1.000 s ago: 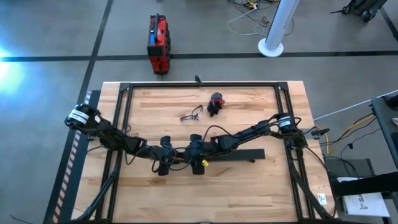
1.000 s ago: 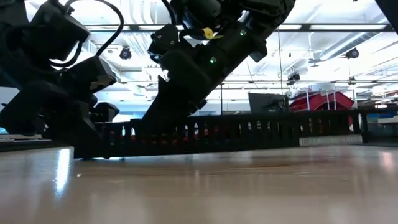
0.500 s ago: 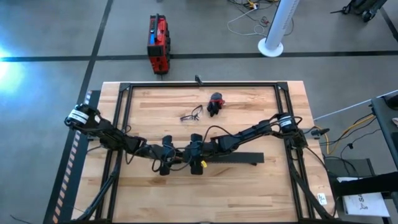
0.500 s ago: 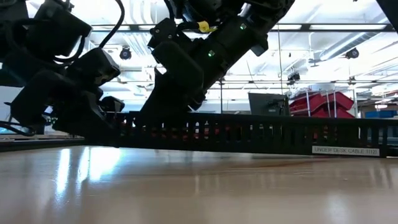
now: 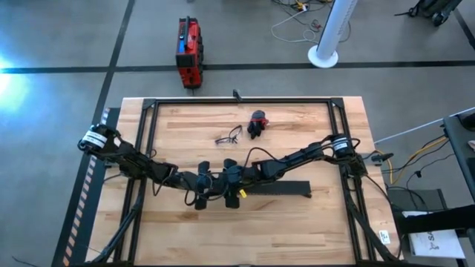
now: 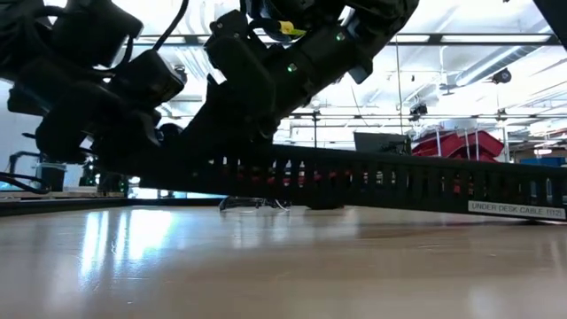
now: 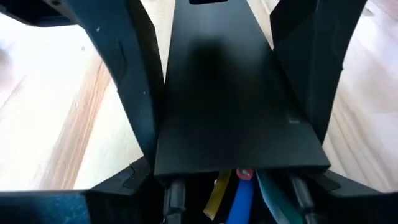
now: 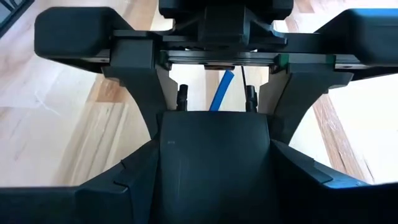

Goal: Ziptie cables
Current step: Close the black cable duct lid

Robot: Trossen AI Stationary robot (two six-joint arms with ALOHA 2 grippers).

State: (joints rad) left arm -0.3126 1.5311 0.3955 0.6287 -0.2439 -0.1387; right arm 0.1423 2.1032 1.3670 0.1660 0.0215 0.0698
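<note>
The long black comb-slotted duct (image 5: pixel 271 188) lies across the table's middle. My left gripper (image 5: pixel 202 182) is shut on its left end, and my right gripper (image 5: pixel 231 182) is shut on it just to the right. The cables (image 7: pixel 239 193), yellow, blue, red and green, show at the duct's left end in the left wrist view. A blue one (image 8: pixel 222 93) shows in the right wrist view. In the low view the duct (image 6: pixel 372 182) slants, its left end up. The ziptie is out of view. My left gripper holds the duct's left end (image 7: pixel 236 124) between its two fingers (image 7: pixel 134 99), one on each long side. It comes from the table's left, slanting down, fingers along the duct. That end is off the table. My right gripper holds the duct (image 8: pixel 214 162) a little right of its left end, with a finger (image 8: pixel 134 180) on each long side. It comes from the table's right, slanting down, along the duct. The duct's labelled right end (image 6: pixel 518 208) is down at the table.
A pair of dark-framed glasses and a red-and-black lump (image 5: pixel 257 123) lie toward the far side. A black frame (image 5: pixel 237 101) runs around the table. Bare wood lies near the front edge (image 5: pixel 245 237).
Both grippers have raised the duct's left end a little, and my left gripper has also moved slightly toward the table's right. The duct, flat on the table a second ago, now slants with its right end still down.
</note>
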